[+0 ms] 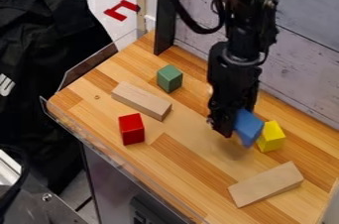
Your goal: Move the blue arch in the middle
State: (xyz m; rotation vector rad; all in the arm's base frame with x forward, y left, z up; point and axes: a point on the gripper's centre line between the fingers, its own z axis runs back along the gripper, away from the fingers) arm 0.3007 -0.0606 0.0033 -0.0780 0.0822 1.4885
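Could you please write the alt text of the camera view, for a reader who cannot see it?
A black robot gripper hangs over a wooden table, with a tilted blue block at its tip, next to a yellow block. Farther left in the picture are a green block, a red block and a plain wooden bar; a wooden wedge lies nearer the camera.

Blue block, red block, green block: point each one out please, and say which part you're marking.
Blue block [249,129], camera view, middle of its large visible side.
Red block [134,135], camera view, side face below the top.
Green block [175,82], camera view, right-hand side face.
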